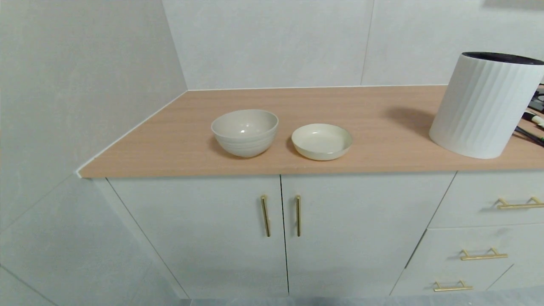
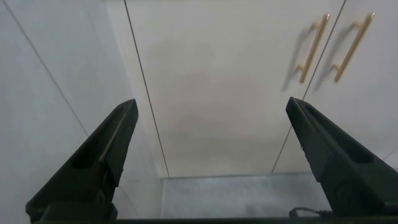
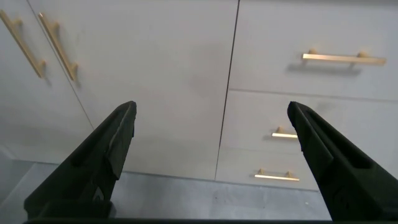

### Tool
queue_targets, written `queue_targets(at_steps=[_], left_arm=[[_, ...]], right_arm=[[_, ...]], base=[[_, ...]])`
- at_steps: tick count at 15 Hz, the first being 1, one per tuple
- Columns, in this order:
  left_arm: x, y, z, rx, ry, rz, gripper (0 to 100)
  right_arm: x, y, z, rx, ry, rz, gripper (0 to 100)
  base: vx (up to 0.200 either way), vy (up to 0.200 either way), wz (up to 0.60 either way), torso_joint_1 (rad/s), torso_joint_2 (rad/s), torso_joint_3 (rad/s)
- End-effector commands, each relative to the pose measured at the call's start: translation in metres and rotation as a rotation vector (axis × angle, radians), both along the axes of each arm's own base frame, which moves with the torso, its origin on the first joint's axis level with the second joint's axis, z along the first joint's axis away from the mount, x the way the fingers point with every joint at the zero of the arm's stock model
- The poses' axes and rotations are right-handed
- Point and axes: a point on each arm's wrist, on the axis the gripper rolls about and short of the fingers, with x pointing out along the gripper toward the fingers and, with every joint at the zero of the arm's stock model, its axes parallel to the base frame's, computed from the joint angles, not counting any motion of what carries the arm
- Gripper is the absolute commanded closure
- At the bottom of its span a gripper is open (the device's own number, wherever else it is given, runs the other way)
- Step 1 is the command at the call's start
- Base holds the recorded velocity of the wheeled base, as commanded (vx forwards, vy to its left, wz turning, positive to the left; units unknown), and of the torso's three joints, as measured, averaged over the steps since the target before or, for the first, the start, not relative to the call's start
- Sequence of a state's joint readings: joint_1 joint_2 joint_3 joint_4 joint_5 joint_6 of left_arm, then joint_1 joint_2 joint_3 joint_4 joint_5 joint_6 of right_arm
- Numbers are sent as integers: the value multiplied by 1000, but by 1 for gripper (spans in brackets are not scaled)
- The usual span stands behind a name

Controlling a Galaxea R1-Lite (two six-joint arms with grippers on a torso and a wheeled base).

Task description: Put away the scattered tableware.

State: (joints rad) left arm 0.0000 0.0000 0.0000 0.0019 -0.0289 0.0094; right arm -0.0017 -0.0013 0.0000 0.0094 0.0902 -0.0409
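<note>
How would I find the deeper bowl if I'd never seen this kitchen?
Look for the long wooden countertop above white cupboard doors with gold handles. Two pale dishes sit side by side near its front edge. The deeper bowl is the one nearer the corner wall, taller and rounder than the shallow dish beside it.

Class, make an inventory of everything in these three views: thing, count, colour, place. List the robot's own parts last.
countertop: one, light wood, along the wall.
dish: one, cream, on countertop, near the middle.
bowl: one, grey-beige, left of dish, not touching.
ribbed container: one, white, countertop's right end.
dark items: several, black, behind container, unidentifiable.
cabinet doors: two, white, shut, below countertop.
drawers: three, white, right of doors.
handles: five, gold, on doors and drawers.
left gripper: one, black, open, facing cabinet doors.
right gripper: one, black, open, facing doors and drawers.
</note>
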Motion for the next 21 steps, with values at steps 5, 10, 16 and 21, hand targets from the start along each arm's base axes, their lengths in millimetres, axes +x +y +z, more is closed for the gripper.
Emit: queue_targets(at_steps=[5,10,16,21], left_arm=[[0,0,0,0,0,0,0],[0,0,0,0,1,0,0],[0,0,0,0,1,0,0],[0,0,0,0,0,0,0]], right_arm=[[0,0,0,-1,1,0,0],[0,0,0,-1,1,0,0],[0,0,0,1,1,0,0],[0,0,0,1,1,0,0]], base=[[0,0,0,-167,461,296],[0,0,0,-119,411,295],[0,0,0,-14,52,36],[0,120,0,-1,1,3]])
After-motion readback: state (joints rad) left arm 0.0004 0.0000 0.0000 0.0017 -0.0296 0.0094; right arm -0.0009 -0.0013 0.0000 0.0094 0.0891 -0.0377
